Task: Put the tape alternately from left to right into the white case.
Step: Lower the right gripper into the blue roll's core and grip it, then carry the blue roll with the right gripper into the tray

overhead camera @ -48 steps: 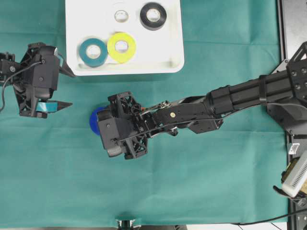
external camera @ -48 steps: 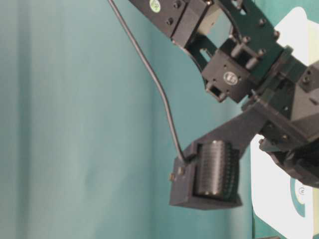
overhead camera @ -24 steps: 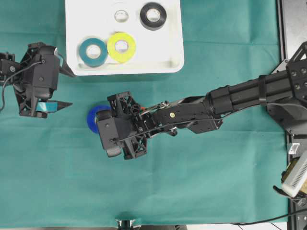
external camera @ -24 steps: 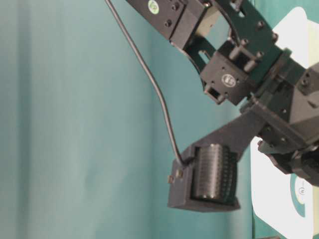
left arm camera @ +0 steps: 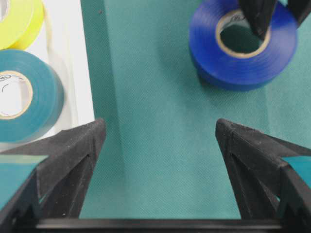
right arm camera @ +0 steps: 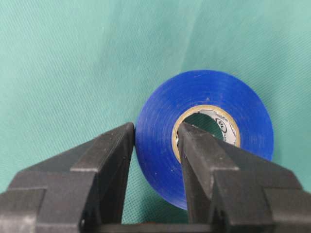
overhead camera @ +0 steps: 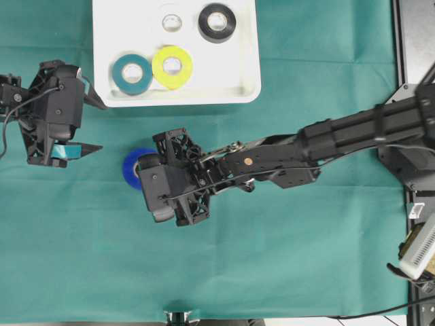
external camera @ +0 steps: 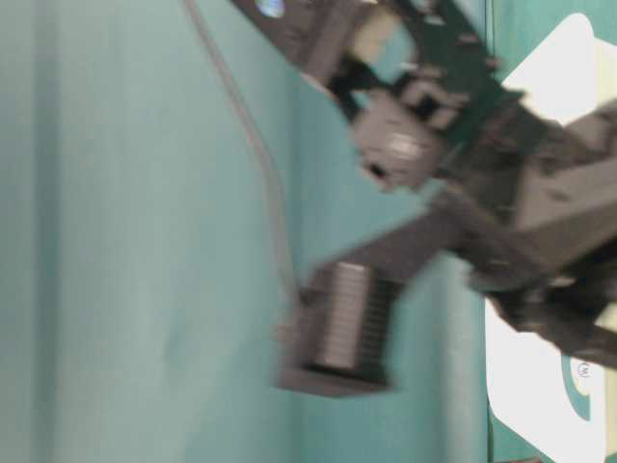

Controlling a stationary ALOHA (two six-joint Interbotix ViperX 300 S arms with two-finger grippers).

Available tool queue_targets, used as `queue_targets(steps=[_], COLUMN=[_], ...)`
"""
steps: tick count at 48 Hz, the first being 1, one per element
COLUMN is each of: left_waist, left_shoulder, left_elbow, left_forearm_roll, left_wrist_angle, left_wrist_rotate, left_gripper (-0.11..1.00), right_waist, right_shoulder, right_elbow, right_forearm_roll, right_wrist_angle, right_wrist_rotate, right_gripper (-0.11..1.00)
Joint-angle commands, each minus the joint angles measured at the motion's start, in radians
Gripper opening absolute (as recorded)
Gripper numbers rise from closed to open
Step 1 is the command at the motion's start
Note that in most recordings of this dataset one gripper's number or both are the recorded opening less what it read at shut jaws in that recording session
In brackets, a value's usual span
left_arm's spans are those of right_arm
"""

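The blue tape roll [right arm camera: 204,141] is found lying flat on the green cloth [overhead camera: 272,258], just near of the white case [overhead camera: 251,68] and left of centre in the overhead view. It is gripped by the right gripper [right arm camera: 155,145], whose jaws are clenched across one wall of the roll: one finger is set inside the pale cardboard core and the other against the outer blue face. Whether the roll has left the cloth cannot be settled, the table-level view being badly blurred.

The left gripper [left arm camera: 155,141] is held spread wide and empty beside the case's near left corner.

Inside the case, a teal roll [overhead camera: 132,73], a yellow roll [overhead camera: 172,66], a black roll [overhead camera: 217,22] and a white roll [overhead camera: 172,22] are noted lying flat. A sliver of an orange-red roll is seen at the bottom edge of the right wrist view.

The roll is judged light and stiff, its wound body and cardboard core resisting a pinch without deforming. The vinyl face is judged smooth and somewhat slippery, so a through-the-wall hold, as taken here, is considered the soundest. A risk of the roll pivoting about the fingertips when raised is recorded.
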Motion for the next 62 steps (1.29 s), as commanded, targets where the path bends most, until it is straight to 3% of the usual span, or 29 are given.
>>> queue_targets(steps=[1, 35, 47, 62], left_waist=[-0.002, -0.002, -0.002, -0.002], left_shoulder=[-0.011, -0.014, -0.014, -0.014], left_elbow=[-0.008, -0.009, -0.009, -0.009], left_forearm_roll=[-0.002, -0.002, -0.002, -0.002], left_wrist_angle=[-0.008, -0.008, -0.008, -0.008], left_wrist_rotate=[0.000, 0.000, 0.000, -0.003], left_gripper=[0.98, 0.98, 0.98, 0.98], right_waist=[0.003, -0.008, -0.064, -0.181], right_shoulder=[-0.080, -0.155, -0.215, -0.328], right_elbow=[-0.003, 0.014, 0.075, 0.222], right_forearm_roll=[-0.003, -0.012, -0.014, -0.014], right_wrist_angle=[-0.003, 0.101, 0.143, 0.132], right_wrist_rotate=[0.002, 0.000, 0.000, 0.000], right_gripper=[0.02, 0.02, 0.02, 0.02])
